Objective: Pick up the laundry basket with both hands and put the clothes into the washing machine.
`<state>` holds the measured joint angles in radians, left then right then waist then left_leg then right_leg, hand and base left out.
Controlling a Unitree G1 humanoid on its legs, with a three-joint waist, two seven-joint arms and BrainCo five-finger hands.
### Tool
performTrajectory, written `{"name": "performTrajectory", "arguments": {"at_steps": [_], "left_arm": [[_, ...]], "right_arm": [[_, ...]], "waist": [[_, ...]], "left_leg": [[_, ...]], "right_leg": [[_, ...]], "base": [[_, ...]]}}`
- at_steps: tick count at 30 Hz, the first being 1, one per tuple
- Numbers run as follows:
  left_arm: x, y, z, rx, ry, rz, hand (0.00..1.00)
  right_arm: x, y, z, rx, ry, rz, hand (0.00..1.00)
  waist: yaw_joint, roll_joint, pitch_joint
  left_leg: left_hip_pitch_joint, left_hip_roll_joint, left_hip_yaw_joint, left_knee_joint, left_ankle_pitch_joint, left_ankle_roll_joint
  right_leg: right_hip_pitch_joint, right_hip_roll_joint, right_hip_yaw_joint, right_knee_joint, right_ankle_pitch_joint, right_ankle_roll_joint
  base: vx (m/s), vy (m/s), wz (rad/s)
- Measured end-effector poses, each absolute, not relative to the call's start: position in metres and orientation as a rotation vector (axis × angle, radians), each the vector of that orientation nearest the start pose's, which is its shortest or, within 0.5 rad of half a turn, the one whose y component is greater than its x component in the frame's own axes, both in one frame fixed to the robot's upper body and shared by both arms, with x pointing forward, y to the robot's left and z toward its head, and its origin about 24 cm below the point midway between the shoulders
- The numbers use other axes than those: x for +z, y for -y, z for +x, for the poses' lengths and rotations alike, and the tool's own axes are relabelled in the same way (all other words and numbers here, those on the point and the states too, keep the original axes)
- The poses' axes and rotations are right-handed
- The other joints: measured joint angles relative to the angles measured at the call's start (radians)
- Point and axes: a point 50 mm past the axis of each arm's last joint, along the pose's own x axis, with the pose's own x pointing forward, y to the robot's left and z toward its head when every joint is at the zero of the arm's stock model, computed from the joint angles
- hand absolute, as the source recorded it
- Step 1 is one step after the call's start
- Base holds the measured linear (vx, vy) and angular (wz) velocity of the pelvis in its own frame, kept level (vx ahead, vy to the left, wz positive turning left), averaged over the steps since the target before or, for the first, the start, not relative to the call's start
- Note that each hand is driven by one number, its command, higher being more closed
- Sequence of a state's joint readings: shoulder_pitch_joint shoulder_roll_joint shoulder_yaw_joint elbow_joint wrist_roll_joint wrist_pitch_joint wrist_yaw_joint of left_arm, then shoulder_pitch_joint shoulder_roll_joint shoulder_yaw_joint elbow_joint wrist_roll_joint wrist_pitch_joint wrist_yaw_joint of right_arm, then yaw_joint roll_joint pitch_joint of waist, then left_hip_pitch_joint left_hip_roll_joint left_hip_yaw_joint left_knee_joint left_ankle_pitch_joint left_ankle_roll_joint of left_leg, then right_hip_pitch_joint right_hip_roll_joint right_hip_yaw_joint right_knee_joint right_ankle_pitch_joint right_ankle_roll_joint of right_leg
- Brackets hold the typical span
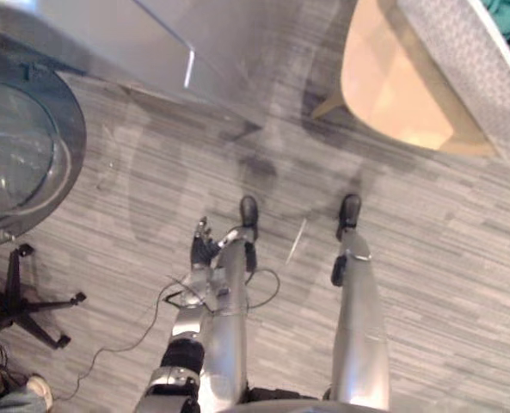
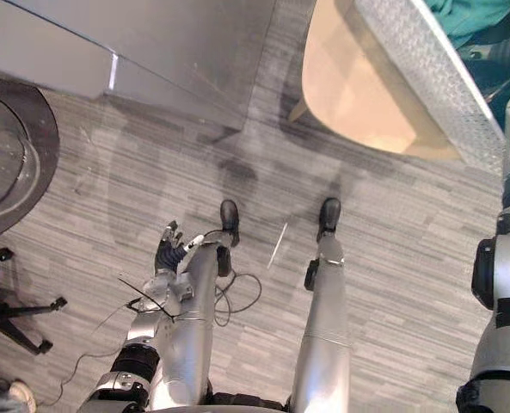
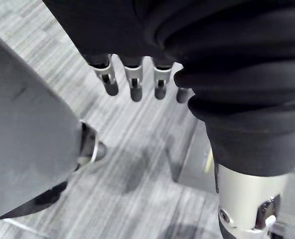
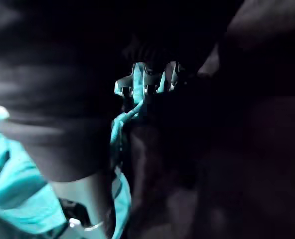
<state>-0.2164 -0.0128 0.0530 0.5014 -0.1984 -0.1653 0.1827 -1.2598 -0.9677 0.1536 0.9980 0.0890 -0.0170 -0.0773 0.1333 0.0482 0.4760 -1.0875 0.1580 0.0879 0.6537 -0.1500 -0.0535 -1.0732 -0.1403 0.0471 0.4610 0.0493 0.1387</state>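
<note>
Right wrist view: right hand (image 4: 147,75) amid teal clothes (image 4: 15,199), fingers' grip unclear; left hand (image 2: 168,245) hangs loose-fingered, well apart from washing machine (image 1: 31,146). Loading apparently not begun.

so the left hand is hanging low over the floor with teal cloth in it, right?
Not quite: it holds nothing. The left hand does hang low over the floor, but the left wrist view shows its fingers relaxed and empty.
</note>
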Motion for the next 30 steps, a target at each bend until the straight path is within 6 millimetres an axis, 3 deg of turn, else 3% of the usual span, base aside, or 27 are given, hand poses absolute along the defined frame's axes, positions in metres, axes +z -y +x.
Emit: {"name": "performTrajectory", "arguments": {"at_steps": [6,7,9,15,24,30], "left_arm": [[0.017,-0.162,0.288,0.27,-0.028,-0.252,0.0],[0.018,-0.163,0.288,0.278,-0.024,-0.256,0.0],[0.022,-0.166,0.288,0.3,-0.006,-0.261,0.0],[0.023,-0.173,0.287,0.331,0.003,-0.296,0.0],[0.022,-0.175,0.287,0.352,-0.001,-0.305,0.0],[0.001,-0.173,0.277,0.361,-0.096,-0.296,0.0]], "right_arm": [[0.402,0.366,0.316,-0.754,0.515,-0.584,0.0],[0.407,0.366,0.314,-0.768,0.532,-0.582,1.0],[0.421,0.367,0.305,-0.811,0.584,-0.568,1.0],[0.439,0.362,0.296,-0.829,0.64,-0.603,1.0],[0.434,0.351,0.307,-0.78,0.639,-0.578,1.0],[0.433,0.341,0.308,-0.694,0.713,-0.435,1.0]], "waist": [[0.012,0.011,0.027],[0.012,0.011,0.027],[0.014,0.011,0.03],[0.014,0.011,0.03],[0.012,-0.002,0.037],[0.004,-0.008,0.034]], "left_leg": [[-0.117,-0.002,-0.026,0.043,0.002,-0.001],[-0.126,-0.002,-0.027,0.045,0.002,-0.001],[-0.153,-0.002,-0.031,0.048,0.006,-0.005],[-0.195,-0.001,-0.06,0.048,0.017,-0.017],[-0.174,0.012,-0.06,0.055,0.019,-0.018],[-0.044,0.022,-0.054,0.021,0.019,-0.017]], "right_leg": [[-0.106,-0.004,-0.02,0.048,-0.007,0.007],[-0.114,-0.004,-0.021,0.052,-0.008,0.007],[-0.144,-0.005,-0.024,0.065,-0.01,0.008],[-0.18,-0.004,-0.051,0.081,-0.021,0.003],[-0.153,0.002,-0.063,0.073,-0.012,-0.008],[-0.014,0.008,-0.077,0.029,-0.002,-0.022]], "base": [[0.02,0.008,0.05],[0.0,0.0,0.0],[0.03,-0.013,0.03],[0.03,-0.014,0.06],[0.04,-0.006,-0.02],[0.02,-0.008,-0.01]]}}
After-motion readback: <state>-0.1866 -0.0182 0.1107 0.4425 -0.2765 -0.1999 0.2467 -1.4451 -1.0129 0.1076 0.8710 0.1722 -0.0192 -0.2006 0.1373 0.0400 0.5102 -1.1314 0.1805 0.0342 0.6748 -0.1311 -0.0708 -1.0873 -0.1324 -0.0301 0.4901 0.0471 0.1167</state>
